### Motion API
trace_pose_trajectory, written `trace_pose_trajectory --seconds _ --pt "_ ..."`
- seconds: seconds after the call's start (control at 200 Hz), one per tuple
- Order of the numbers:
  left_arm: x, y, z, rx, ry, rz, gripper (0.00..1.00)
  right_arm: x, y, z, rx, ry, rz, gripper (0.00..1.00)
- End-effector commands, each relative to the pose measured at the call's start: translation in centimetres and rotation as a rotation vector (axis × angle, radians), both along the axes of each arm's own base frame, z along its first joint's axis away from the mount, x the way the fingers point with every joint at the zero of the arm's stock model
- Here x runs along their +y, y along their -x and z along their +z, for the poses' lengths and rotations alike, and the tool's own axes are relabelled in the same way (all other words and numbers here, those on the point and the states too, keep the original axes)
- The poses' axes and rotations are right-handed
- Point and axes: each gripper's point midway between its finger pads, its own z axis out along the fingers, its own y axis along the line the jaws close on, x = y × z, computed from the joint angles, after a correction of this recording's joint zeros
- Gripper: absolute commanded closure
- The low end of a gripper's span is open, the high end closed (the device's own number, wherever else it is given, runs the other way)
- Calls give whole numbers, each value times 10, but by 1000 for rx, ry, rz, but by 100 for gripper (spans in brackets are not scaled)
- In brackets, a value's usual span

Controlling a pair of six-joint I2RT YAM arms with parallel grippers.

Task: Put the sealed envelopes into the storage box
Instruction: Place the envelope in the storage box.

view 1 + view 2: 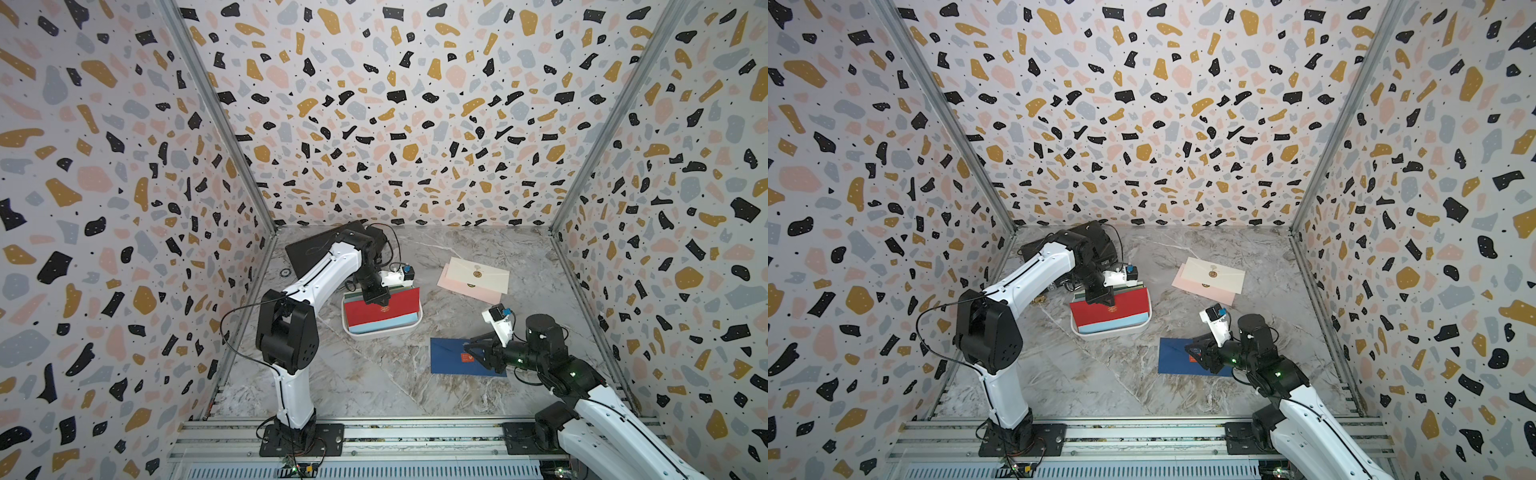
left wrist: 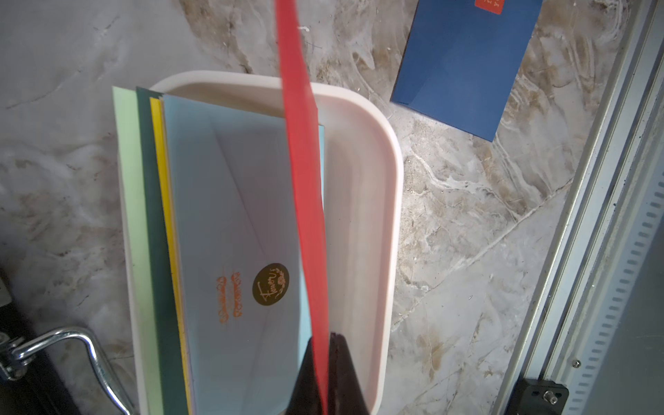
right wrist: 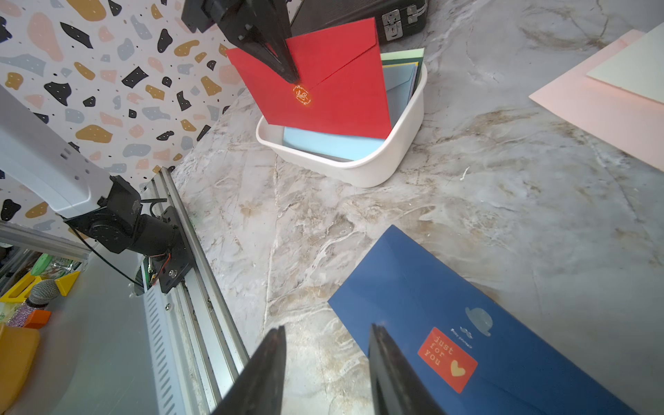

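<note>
One red envelope [image 3: 341, 93] hangs tilted, pinched in my left gripper [image 3: 293, 75], its lower edge inside the smooth white box [image 3: 359, 172]. My right gripper [image 3: 327, 328] stands half open over the navy envelope [image 3: 413, 287]; open marble table [image 3: 467, 197] lies between.

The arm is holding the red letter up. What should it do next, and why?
Probably lay it down and let go: the left gripper pinches the red envelope upright, its lower edge already inside the storage box, above the light blue envelope.

Both arms have white shells [image 1: 291, 390], black joints [image 1: 286, 328], and thin black cables [image 1: 221, 326].
</note>
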Motion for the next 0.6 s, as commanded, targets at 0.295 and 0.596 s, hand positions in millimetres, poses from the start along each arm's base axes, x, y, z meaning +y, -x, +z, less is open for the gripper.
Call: trace_pose_trajectory --seconds 0.295,0.596 --pt "16 -7 -28 10 -49 -11 96 2 0 5 -11 -8 7 57" --pt "15 -31 8 -201 -1 61 58 2 -3 3 -1 -5 -2 58"
